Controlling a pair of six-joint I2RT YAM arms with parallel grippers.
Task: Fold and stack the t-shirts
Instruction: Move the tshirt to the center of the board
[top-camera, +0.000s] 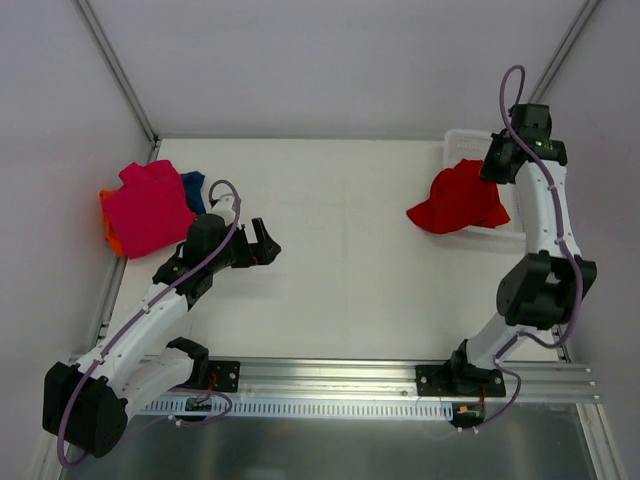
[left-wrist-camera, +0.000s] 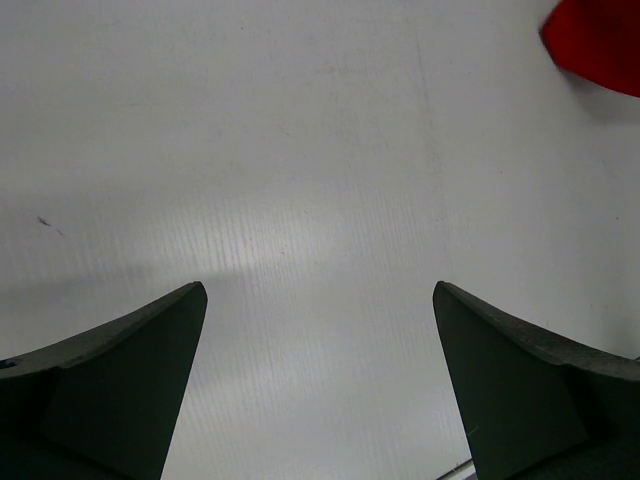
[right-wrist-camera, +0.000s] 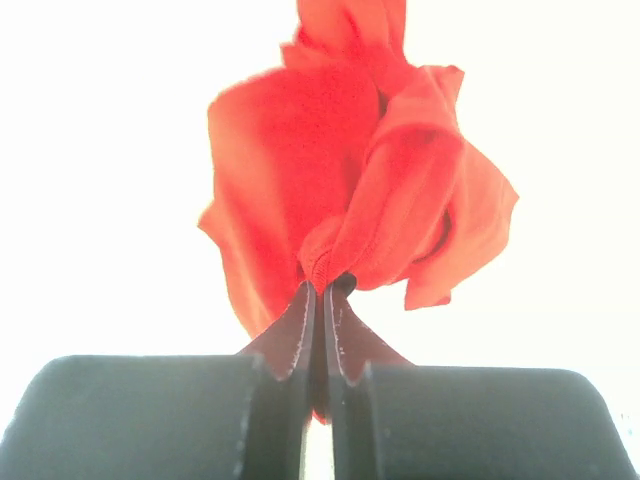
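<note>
Pickup seems underway: right fingers (right-wrist-camera: 309, 318) pinch red shirt (top-camera: 460, 198) near far-right desk (top-camera: 350, 200) corner, left fingers (top-camera: 266, 241) spread empty; next, probably lay it flat.

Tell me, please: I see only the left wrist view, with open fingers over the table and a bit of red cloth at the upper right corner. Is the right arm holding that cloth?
Observer: Yes. The right gripper is shut on the red t-shirt; its fingers pinch a fold of it.
Operator: Does it lie flat?
Observer: No. It is bunched, and from above it overlaps the white basket at the far right.
Operator: Where are the other shirts?
Observer: Piled at the far left: the pink t-shirt on top, an orange t-shirt and a dark blue t-shirt showing from under it.
</note>
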